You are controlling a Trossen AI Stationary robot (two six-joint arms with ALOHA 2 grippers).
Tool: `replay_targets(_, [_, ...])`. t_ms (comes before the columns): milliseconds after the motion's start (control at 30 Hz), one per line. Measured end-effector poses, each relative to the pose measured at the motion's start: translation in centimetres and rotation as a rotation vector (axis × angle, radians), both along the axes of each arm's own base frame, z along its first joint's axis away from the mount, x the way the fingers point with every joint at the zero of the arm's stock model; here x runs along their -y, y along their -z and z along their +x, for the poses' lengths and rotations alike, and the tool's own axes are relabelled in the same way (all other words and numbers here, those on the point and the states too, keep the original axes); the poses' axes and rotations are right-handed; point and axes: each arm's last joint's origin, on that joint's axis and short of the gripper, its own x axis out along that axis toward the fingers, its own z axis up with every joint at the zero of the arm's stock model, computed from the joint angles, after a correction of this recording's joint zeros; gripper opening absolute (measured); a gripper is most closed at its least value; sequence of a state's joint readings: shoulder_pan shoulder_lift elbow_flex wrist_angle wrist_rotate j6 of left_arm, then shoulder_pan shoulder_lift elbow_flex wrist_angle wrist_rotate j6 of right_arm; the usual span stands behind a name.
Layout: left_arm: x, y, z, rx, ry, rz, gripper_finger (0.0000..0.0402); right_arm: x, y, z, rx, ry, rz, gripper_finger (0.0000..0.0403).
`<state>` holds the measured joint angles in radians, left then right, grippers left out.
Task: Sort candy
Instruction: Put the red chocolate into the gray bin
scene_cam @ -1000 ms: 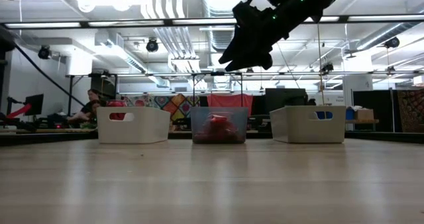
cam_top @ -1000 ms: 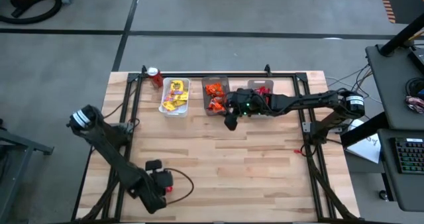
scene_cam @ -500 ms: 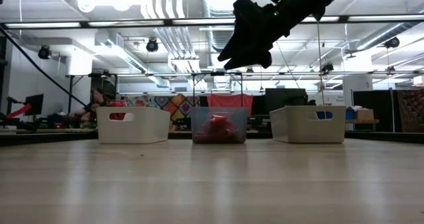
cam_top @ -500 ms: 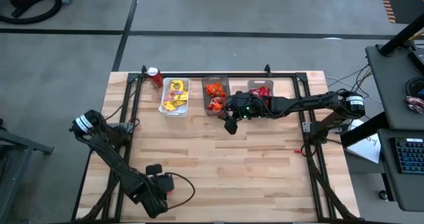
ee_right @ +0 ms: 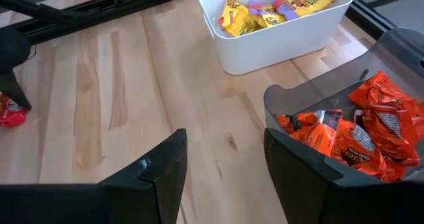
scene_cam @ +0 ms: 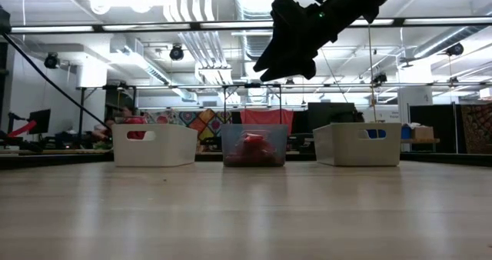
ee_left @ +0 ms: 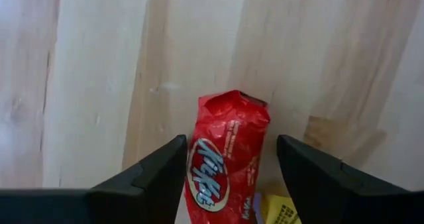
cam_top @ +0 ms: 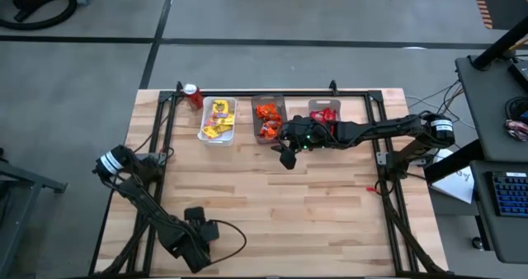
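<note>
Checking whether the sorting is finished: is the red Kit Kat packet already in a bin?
No, the red Kit Kat packet lies on the bare wooden table, between the fingers of the open left claw.

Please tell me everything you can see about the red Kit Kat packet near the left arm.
The red Kit Kat packet is a small shiny wrapper with white lettering, slightly crumpled. It lies flat on the light wooden table, between the open fingers of the left hand. A yellow packet lies against its near end.

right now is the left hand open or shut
Open. In the left wrist view the left hand has its two fingers spread on either side of a red candy bar lying on the wooden table.
</note>
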<state>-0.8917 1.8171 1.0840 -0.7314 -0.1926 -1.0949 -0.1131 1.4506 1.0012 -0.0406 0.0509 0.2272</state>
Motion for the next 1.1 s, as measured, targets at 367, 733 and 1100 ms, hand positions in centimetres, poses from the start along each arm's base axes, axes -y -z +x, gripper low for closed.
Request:
replay_targets(367, [0.1, 0.1, 0.1, 0.002, 0.065, 0.018, 0.0145, 0.0, 0.1, 0.0, -0.008, 0.001, 0.001, 0.0189])
replay_targets(733, [-0.8, -1.4, -0.3, 0.044, 0.090, 0.077, 0.0076, -0.8, -1.2, -0.6, 0.012, -0.052, -0.023, 0.0189])
replay_targets(1100, [-3.4, -8.4, -0.8, 0.497, 0.033, 0.230, 0.0075, -5.0, -1.2, -0.3, 0.057, -0.289, -0.079, 0.0189])
